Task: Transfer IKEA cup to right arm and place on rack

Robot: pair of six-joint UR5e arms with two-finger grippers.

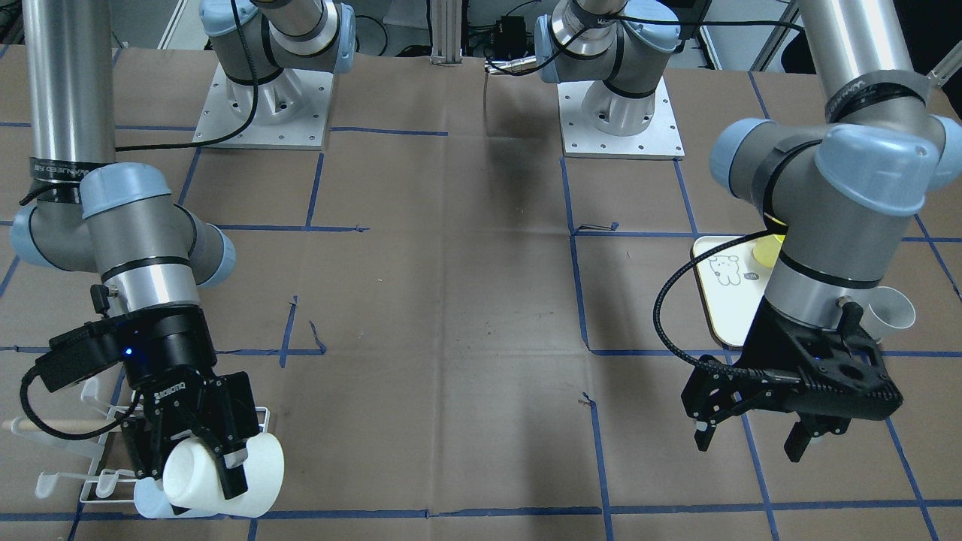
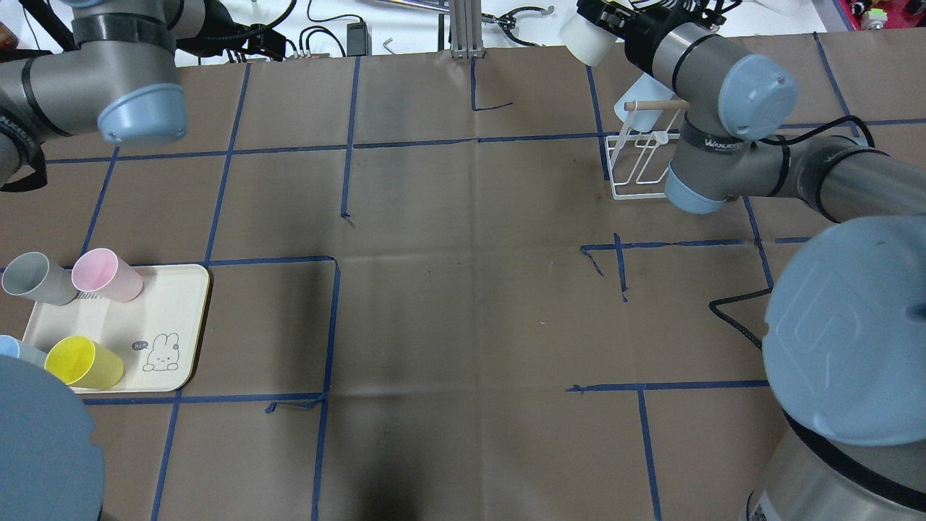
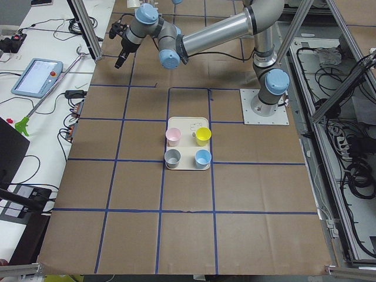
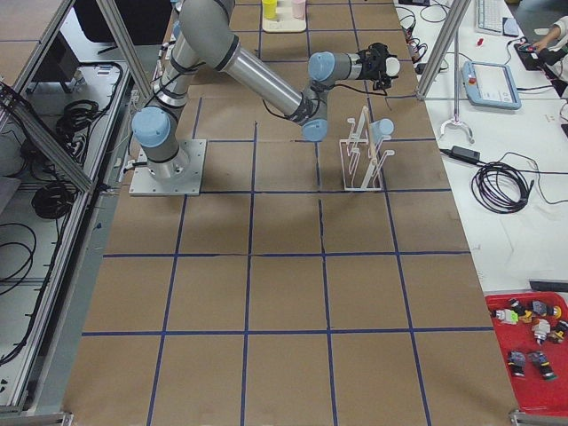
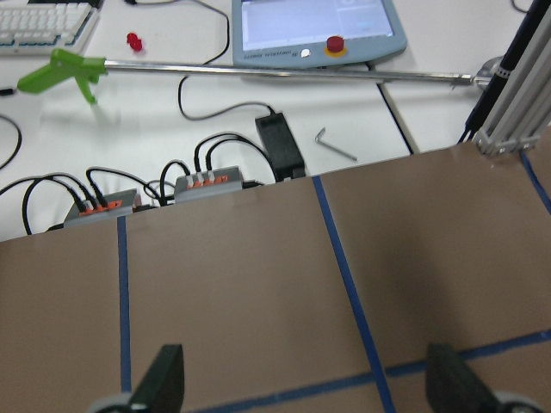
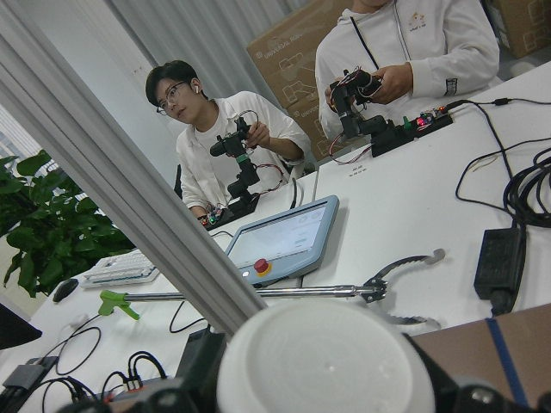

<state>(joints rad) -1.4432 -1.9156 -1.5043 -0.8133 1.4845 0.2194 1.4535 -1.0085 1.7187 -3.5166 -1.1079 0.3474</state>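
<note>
My right gripper is shut on a white IKEA cup, held on its side just above the white wire rack with its wooden dowel. The overhead view shows the same cup beyond the rack. The right wrist view shows the cup's base between the fingers. A pale blue cup hangs on the rack. My left gripper is open and empty, in front of the cream tray; its fingers stand wide apart over bare paper.
The tray holds a grey cup, a pink cup, a yellow cup and a blue cup. Operators sit beyond the table's far edge, with cables and a teach pendant.
</note>
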